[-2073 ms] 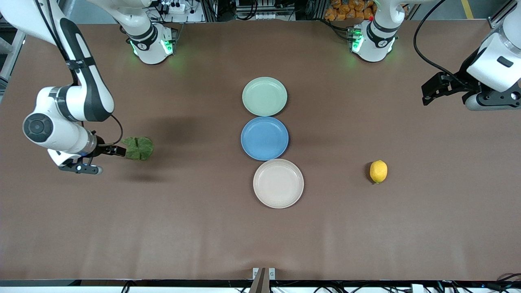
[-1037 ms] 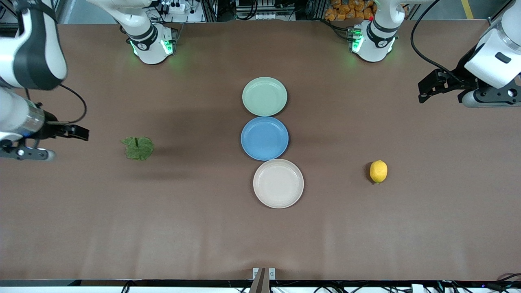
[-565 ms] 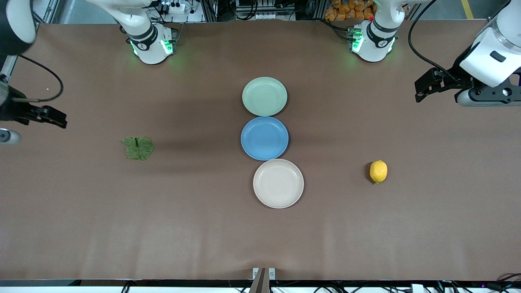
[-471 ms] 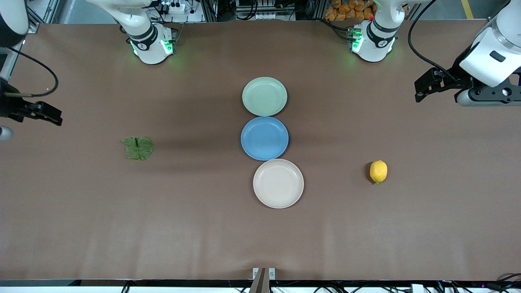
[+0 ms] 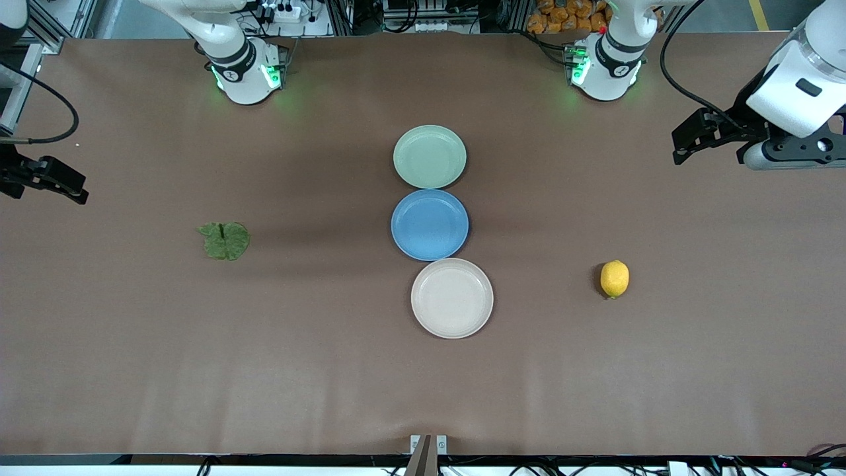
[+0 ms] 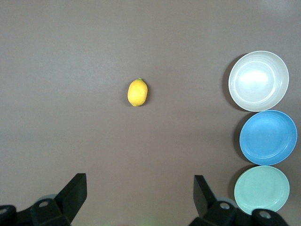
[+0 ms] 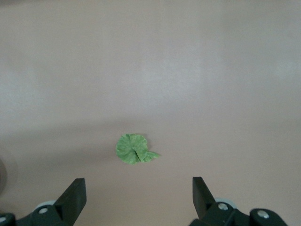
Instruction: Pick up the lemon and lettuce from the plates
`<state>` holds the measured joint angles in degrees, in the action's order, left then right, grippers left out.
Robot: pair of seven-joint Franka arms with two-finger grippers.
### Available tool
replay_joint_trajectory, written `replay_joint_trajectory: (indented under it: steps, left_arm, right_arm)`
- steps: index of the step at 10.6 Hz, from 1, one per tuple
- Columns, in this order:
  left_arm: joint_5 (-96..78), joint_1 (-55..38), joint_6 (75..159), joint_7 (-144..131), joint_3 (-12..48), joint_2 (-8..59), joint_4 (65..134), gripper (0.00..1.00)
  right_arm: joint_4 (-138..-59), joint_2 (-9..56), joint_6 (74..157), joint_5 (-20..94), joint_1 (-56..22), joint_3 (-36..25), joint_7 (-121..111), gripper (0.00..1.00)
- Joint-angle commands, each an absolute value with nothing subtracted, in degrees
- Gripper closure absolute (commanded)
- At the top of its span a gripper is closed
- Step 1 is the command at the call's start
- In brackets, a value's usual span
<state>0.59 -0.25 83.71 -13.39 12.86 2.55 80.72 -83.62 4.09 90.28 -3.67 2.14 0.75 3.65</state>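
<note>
The lemon (image 5: 615,278) lies on the bare table toward the left arm's end, on no plate, and also shows in the left wrist view (image 6: 137,92). The lettuce (image 5: 225,240) lies flat on the table toward the right arm's end, as the right wrist view (image 7: 134,149) also shows. The pale green plate (image 5: 429,157) and the beige plate (image 5: 452,298) stand empty at mid-table. My left gripper (image 5: 681,147) (image 6: 139,193) hangs open and empty, high over its end of the table. My right gripper (image 5: 76,188) (image 7: 139,193) is open and empty over the table's edge.
A blue plate (image 5: 429,225), also empty, sits between the green and beige plates, the three forming a touching row. All three show in the left wrist view, with the blue plate (image 6: 268,137) in the middle. Both arm bases stand along the table's back edge.
The right gripper has drawn up and away from the lettuce toward its end of the table, leaving the leaf lying there. The left gripper has drifted only slightly.
</note>
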Motion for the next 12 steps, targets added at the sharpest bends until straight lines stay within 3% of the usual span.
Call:
replay_joint_trajectory:
  steps: [1,12]
  left_arm:
    - [0.5,0.0,83.6,-13.2,12.8,1.1,82.0,0.00]
    - [1.4,0.8,85.3,-7.8,9.4,0.7,84.0,0.00]
  right_arm:
    - [-87.8,1.1,91.6,-1.8,-3.1,-4.0,2.7,0.00]
    - [-87.8,1.9,92.3,-1.7,-3.3,-3.7,-2.8,0.00]
